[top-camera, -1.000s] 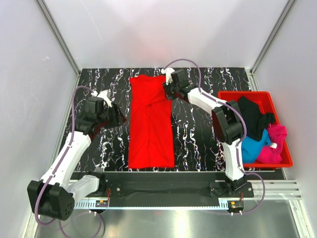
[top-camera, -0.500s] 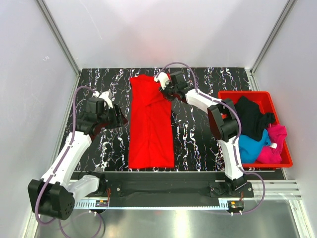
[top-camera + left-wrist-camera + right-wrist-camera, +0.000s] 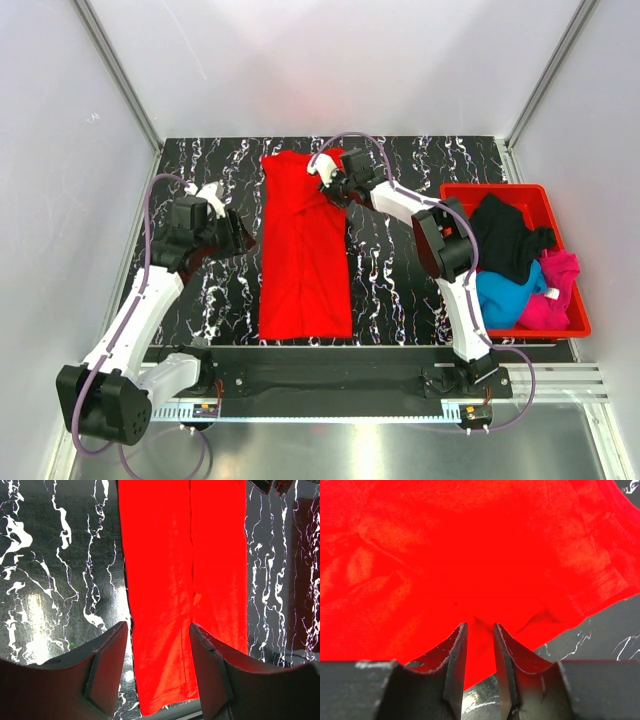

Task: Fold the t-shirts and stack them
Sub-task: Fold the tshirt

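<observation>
I judge the crosswise fold of the red t-shirt (image 3: 303,260) due: my right pincer (image 3: 479,626), jaws narrow at the far end, grip indeterminate, must secure cloth; my left pincer (image 3: 157,626) stands spread.

No writing, brand, number or sign can be read in any of the three views. The one thing that looks like a label is a small white tag (image 3: 553,293) on the pink t-shirt (image 3: 566,268) lying in the red bin (image 3: 500,187). It is too small for anything on it to be made out.
</observation>
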Tool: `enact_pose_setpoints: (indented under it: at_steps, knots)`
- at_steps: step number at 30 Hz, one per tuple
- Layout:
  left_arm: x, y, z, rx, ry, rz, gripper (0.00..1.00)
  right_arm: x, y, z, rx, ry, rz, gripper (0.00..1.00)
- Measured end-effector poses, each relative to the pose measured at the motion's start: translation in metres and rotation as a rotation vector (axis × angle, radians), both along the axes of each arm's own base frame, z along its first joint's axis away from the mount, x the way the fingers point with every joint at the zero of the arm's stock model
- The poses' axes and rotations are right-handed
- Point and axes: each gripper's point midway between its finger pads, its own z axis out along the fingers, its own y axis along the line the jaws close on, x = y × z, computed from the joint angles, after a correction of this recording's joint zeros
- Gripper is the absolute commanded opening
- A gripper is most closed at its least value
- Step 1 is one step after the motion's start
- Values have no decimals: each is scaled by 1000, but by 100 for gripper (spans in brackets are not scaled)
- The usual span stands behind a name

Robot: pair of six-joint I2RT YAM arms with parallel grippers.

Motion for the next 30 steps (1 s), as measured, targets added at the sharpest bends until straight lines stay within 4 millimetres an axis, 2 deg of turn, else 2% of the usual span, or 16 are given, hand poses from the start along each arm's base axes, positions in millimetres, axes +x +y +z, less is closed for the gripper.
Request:
enact_pose_setpoints:
  at_steps: [12, 15, 19, 23, 30]
  knots:
    - [4, 3, 4, -22, -12, 6, 58, 1, -4, -20, -52, -1, 35, 32]
    - [4, 3, 4, -25, -14, 7, 58, 3, -3, -19, -53, -7, 37, 30]
    - [5, 3, 5, -28, -18, 7, 58, 5, -6, -20, -67, -18, 31, 19]
    - [5, 3, 5, -30, -19, 7, 58, 7, -7, -19, -75, -31, 30, 2]
    - [8, 5, 7, -35, -30, 13, 57, 11, -9, -18, -92, -51, 27, 0]
